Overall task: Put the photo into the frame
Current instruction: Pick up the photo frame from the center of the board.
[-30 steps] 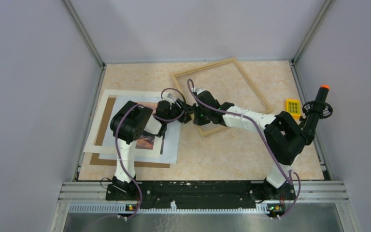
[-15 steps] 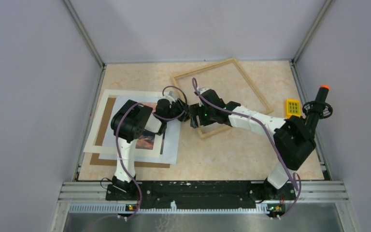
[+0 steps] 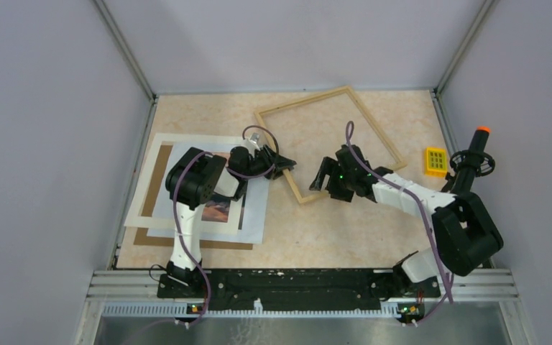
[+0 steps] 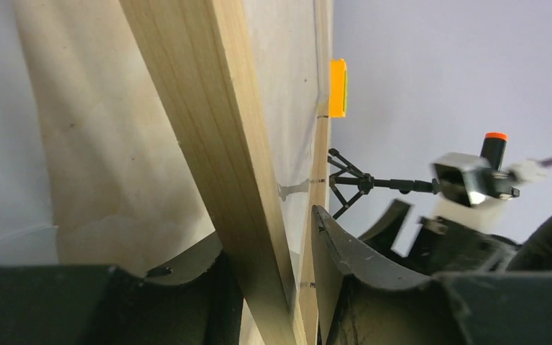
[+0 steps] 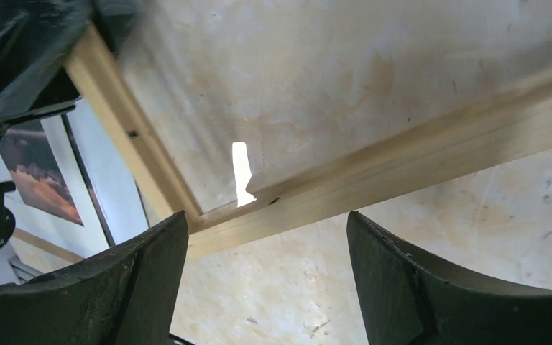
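The frame [image 3: 302, 100] of light wood lies at an angle on the table's far middle. My left gripper [image 3: 284, 167] is shut on the frame's left rail near its near corner; in the left wrist view the rail [image 4: 208, 108] runs between the fingers [image 4: 269, 237]. My right gripper [image 3: 321, 176] stands open just right of that corner, with the near rail [image 5: 402, 162] beyond its fingertips [image 5: 266, 219]. The photo [image 3: 217, 208], orange and dark, lies at the left, mostly hidden under my left arm. The right wrist view also shows the photo [image 5: 39, 180].
A white mat [image 3: 157, 172] and a brown backing board [image 3: 151, 237] lie stacked at the left with a white sheet [image 3: 255, 215] between them. At the right edge sit a small yellow block [image 3: 436, 159] and a black stand with an orange tip [image 3: 474, 154].
My right gripper has let go of the frame's near corner, opened wide and drawn back to the right. My left gripper has closed on the frame's left rail.
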Motion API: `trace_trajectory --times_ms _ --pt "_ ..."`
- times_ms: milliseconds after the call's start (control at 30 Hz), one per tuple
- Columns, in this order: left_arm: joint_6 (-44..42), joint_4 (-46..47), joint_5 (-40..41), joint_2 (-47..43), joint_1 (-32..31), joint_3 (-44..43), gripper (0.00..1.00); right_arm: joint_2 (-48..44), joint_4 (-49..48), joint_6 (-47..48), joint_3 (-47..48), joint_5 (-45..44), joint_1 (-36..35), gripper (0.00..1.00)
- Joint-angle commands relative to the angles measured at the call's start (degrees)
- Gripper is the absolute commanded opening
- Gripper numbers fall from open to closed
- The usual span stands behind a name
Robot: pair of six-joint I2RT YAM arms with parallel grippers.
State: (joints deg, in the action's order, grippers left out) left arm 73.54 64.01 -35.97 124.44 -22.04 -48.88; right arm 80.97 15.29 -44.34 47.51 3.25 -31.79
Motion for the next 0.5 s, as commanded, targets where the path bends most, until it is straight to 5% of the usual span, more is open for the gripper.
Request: trace_trajectory --times_ms 0,200,367,467 --pt "1.1 9.1 -2.0 0.6 0.3 -1.0 0.41 1.5 -8.1 -17.1 -2.5 0.8 -1.1 0.78" --pt "2.5 12.2 -2.0 0.8 0.6 -0.2 0.39 -2.1 -21.4 -34.2 -16.4 -3.0 -2.4 0.68" --pt "3.4 14.5 -1.7 1.0 0.5 0.7 0.39 0.6 -27.3 -39.2 -17.2 -5.2 -3.9 0.63" --pt "4.2 15.7 -1.5 1.4 0.5 1.0 0.39 0.5 -29.9 -41.3 -18.5 -5.9 -4.8 0.52"
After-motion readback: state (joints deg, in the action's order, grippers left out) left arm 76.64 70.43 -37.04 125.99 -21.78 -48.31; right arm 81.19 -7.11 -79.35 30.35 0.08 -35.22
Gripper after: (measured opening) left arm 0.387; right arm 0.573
